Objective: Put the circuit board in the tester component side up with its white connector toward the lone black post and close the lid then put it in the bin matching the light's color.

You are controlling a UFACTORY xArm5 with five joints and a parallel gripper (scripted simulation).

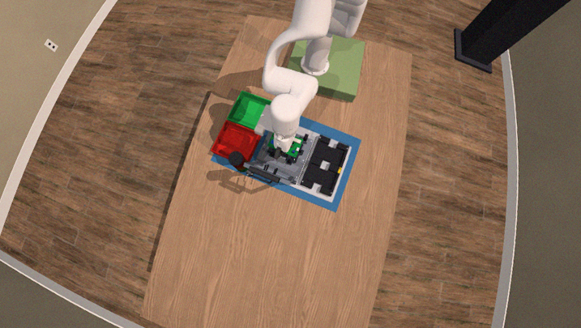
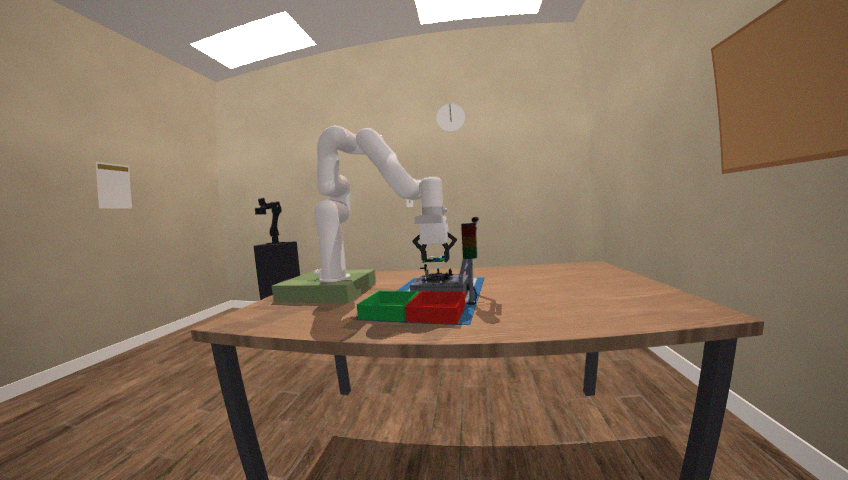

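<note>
My gripper (image 1: 284,151) hangs over the grey tester (image 1: 279,164), pointing straight down. In the exterior view its fingers (image 2: 434,255) stand wide and shut on the green circuit board (image 2: 434,259), holding it level a little above the tester (image 2: 438,282). From above, the board (image 1: 298,143) shows partly beside the wrist; the rest is hidden by the arm. The tester's lid (image 1: 263,174) stands open at the near side. The black tray (image 1: 325,163) on the right holds no board. The signal light (image 2: 468,240) is unlit.
The green bin (image 1: 248,109) and red bin (image 1: 234,140) stand side by side left of the tester. The signal tower (image 1: 236,158) stands at the red bin's near corner. All sit on a blue mat (image 1: 349,148). The arm's green base (image 1: 334,71) is behind.
</note>
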